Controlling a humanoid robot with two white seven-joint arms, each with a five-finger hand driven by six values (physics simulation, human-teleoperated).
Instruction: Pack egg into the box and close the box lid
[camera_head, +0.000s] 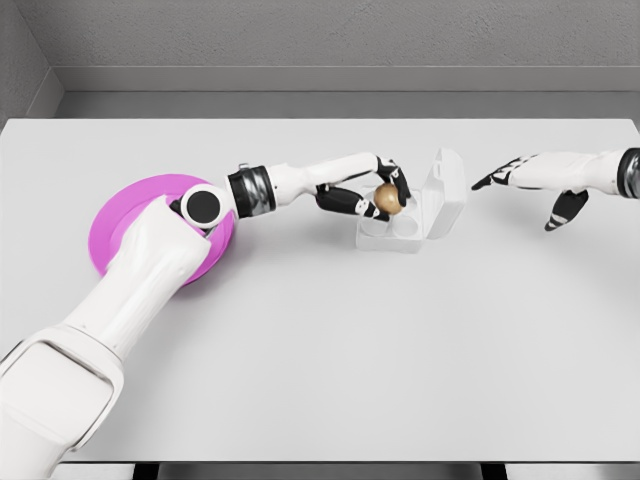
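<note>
Egg (387, 197) pinched in left hand (372, 195), brown, gripped betw thumb below and curled fingers (398, 180) above, held just over the open box (405, 222). Box directly beneath and slightly fwd of that hand, white, cups facing up, lid (446, 192) standing upright on the far side from the hand, i.e. beyond the fingertips, hinge side away from the wrist. Key relation: egg sits above the near-side cup, so prob a short straight drop, no sideways travel needed; can't tell if egg already touches the cup rim. Egg long axis unclear at this res, looks roughly round from here. Right hand (530, 180) open, fingers spread and relaxed, holding nothing, hovering just past the lid's outer face, apart from it. Nearer to the lid than left hand's palm, so likely the one to push lid shut, swinging it toward left hand; left needs to clear out first or fingers get trapped. Pink plate (120, 220) back by left elbow, well behind the hand, partly hidden by forearm. All on white bench (400, 350).
</note>
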